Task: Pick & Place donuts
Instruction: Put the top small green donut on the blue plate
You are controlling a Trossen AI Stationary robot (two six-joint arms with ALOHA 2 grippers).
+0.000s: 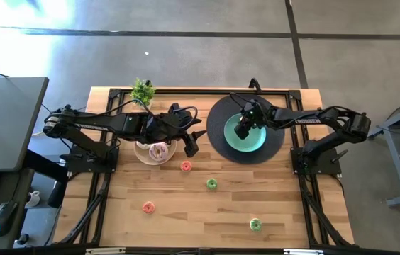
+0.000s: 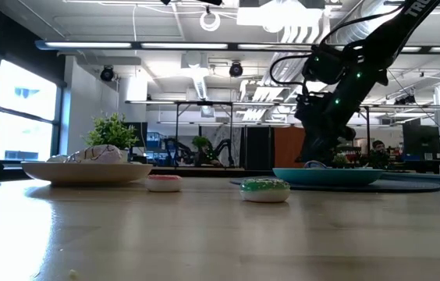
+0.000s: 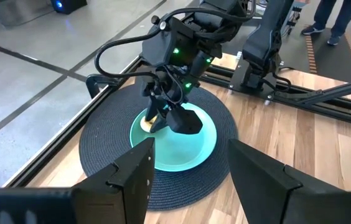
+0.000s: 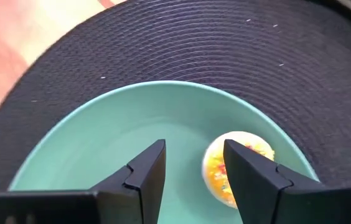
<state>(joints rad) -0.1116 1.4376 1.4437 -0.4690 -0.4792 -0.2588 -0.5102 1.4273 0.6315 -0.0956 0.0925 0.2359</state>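
Note:
My right gripper (image 1: 243, 130) hangs open low over the teal plate (image 1: 257, 144), which lies on a dark round mat (image 1: 218, 117). A small yellow donut (image 4: 216, 165) lies on that plate, partly behind one fingertip (image 4: 250, 171); between the fingers bare plate and part of the donut show. My left gripper (image 1: 191, 143) is open above the table, between the mat and the beige plate (image 1: 143, 157). The beige plate holds larger iced donuts (image 1: 159, 150). Small donuts lie on the wood: red (image 1: 186, 166), green (image 1: 212, 183), pink-red (image 1: 148, 207), green (image 1: 255, 224). My right gripper stands with one fingertip (image 4: 250, 171) over the edge of the yellow donut (image 4: 216, 165), which lies flat on the teal plate. Whether that finger touches it, I cannot tell.
A small green plant (image 1: 142, 91) stands near the table's far edge, behind the beige plate. Black frame rails (image 1: 186, 91) run along the far edge and both sides. The near half of the table holds only the scattered small donuts.

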